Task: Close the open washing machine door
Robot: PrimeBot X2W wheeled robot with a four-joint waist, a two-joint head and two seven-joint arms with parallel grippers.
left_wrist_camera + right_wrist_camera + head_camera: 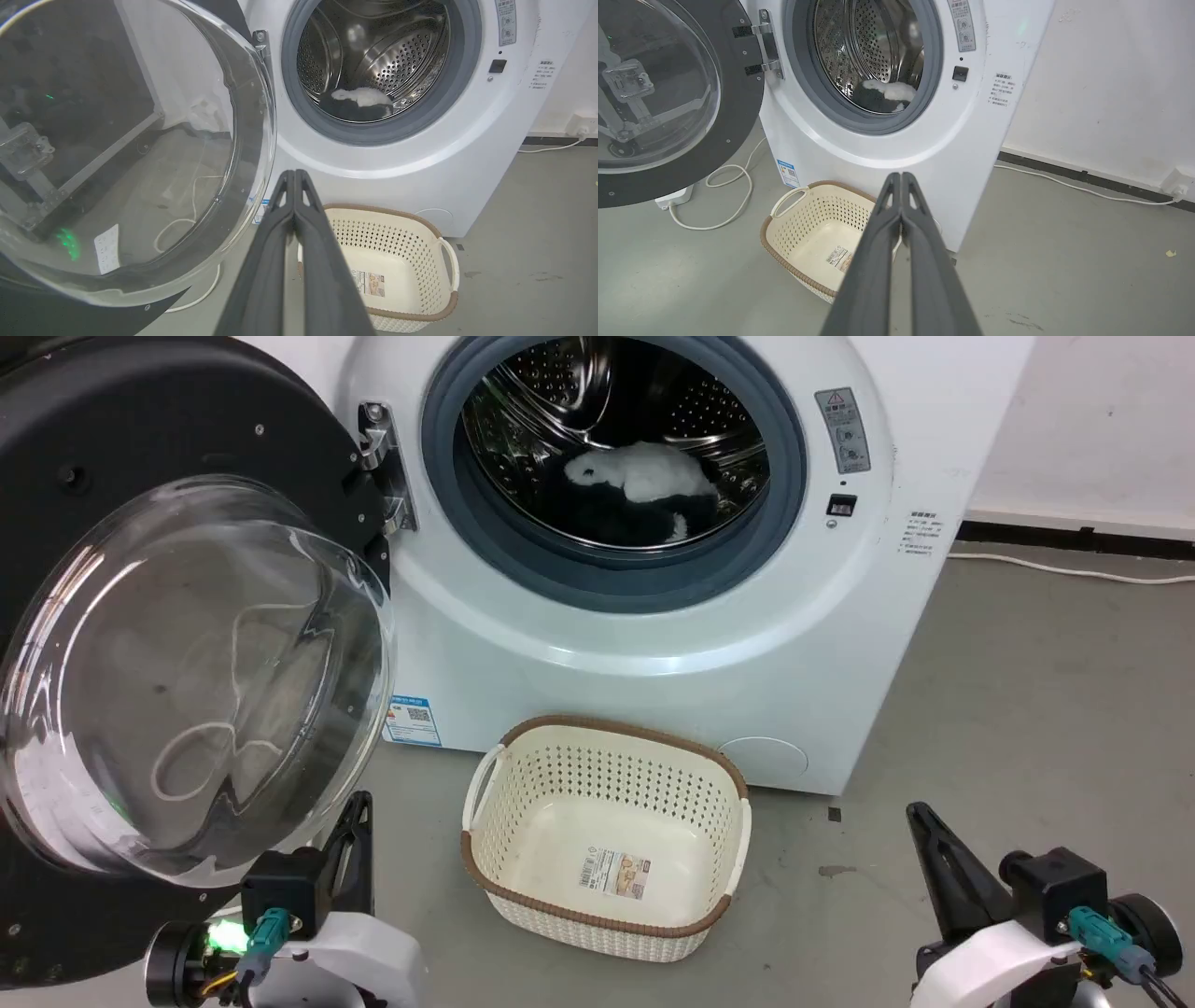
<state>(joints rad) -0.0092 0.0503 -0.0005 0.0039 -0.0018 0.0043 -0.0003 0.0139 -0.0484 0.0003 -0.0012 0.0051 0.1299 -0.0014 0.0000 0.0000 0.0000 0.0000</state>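
Two grippers sit low in head view: left gripper (358, 807) by the lower edge of the door (187, 663), which stands wide open left of the machine (653, 653); right gripper (924, 821) well apart at lower right, basket (616, 725) between them. Left wrist: fingers pressed together, tips beside the door's glass. Right wrist: fingers pressed together too, pointing at the machine's front over the basket.

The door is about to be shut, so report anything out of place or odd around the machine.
Nothing looks damaged or spilled. The washing machine door hangs wide open, white and dark laundry lies inside the drum, clear of the seal, and the empty basket sits upright on the floor.
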